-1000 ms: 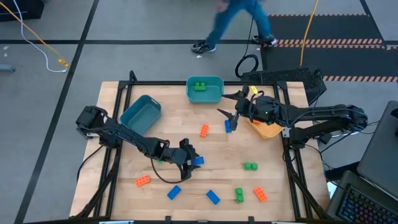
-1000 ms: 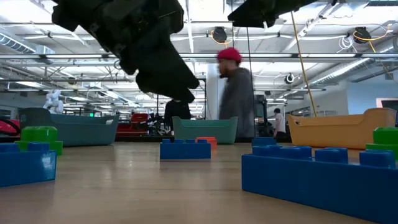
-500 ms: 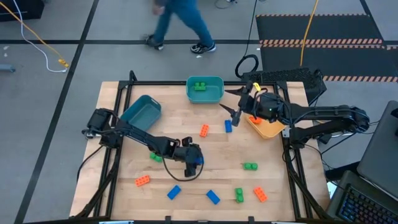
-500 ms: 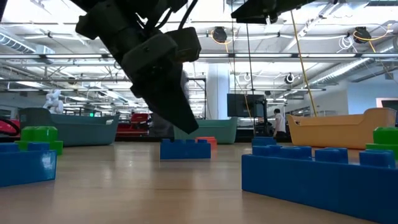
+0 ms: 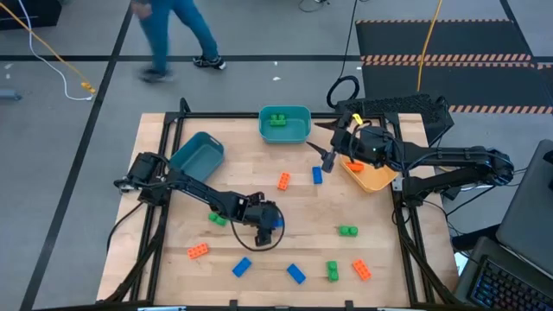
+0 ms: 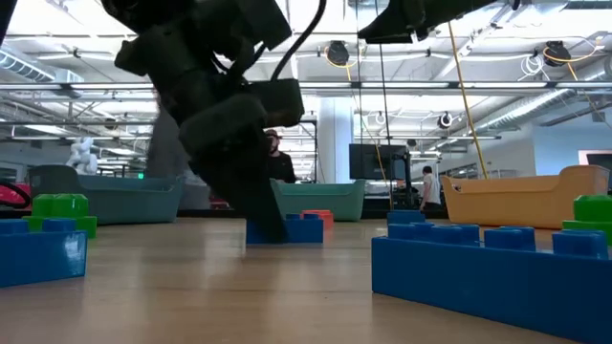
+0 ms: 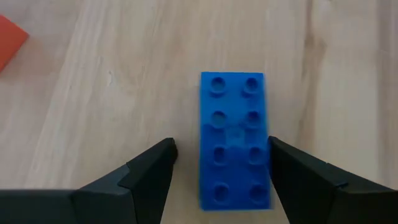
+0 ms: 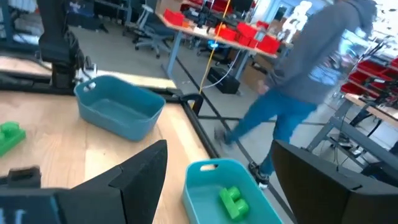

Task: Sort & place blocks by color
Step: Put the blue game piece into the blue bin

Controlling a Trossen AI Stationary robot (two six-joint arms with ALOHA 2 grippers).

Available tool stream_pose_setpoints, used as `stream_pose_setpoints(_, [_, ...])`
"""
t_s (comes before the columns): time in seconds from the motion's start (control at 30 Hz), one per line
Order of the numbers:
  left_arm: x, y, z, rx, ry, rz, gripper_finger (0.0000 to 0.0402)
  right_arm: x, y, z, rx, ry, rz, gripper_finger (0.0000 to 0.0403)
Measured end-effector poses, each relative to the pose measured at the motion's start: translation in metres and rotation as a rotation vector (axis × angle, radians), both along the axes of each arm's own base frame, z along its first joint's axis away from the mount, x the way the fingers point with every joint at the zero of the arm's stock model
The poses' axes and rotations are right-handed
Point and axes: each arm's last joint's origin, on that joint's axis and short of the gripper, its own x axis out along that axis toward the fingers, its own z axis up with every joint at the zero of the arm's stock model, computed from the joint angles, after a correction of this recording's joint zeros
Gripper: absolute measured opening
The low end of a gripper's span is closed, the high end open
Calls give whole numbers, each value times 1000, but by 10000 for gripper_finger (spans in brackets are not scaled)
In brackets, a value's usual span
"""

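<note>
My left gripper [image 5: 270, 226] is down at the table near the middle, open, with its two fingers standing on either side of a blue block [image 7: 234, 140] that lies flat, studs up. In the low view the fingers [image 6: 271, 225] reach the tabletop beside this block [image 6: 298, 229]. My right gripper [image 5: 325, 152] is open and raised between the teal bin [image 5: 301, 130] and the orange-yellow bin [image 5: 373, 179], touching nothing. Other blocks lie loose: orange [image 5: 283, 180], blue [image 5: 317, 174], green [image 5: 216, 218], green [image 5: 347, 231]. My left gripper comes from above, fingers pointing down along the blue block's two long sides. One finger [image 7: 292, 168] stands right at the block's long edge [image 7: 266, 149]; whether it touches, I cannot tell. The other finger is clearly apart from it.
A blue bin [image 5: 195, 158] sits at the far left. Green blocks [image 5: 276, 119] lie in the teal bin. Several more blocks lie along the near edge, such as orange [image 5: 198, 251], blue [image 5: 296, 274] and green [image 5: 332, 271]. A person [image 5: 173, 34] walks beyond the far edge.
My left gripper has come down onto the table and shifted slightly toward the right and near edges, ending astride the blue block. The right gripper has drawn a little toward the far edge. The person behind the table has walked leftward.
</note>
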Motion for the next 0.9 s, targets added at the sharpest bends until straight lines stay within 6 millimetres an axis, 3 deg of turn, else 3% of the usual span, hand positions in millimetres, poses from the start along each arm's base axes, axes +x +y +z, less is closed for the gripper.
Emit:
stream_pose_setpoints(0.27, [0,1,-4,63,-2,56,246,0,0,-2,-1,26,-1,279])
stream_pose_setpoints(0.5, [1,3,-4,108,-9,78,141,0,0,-2,18,11,-7,279])
stream_pose_setpoints(0.7, [1,8,-2,139,-18,115,138,0,0,-2,38,1,-11,279])
stream_pose_setpoints(0.8, [-3,15,7,147,-13,170,138,-2,0,1,35,-20,-11,279])
stream_pose_setpoints(0.9, [-7,20,29,152,-15,219,138,-6,1,6,31,-46,-9,279])
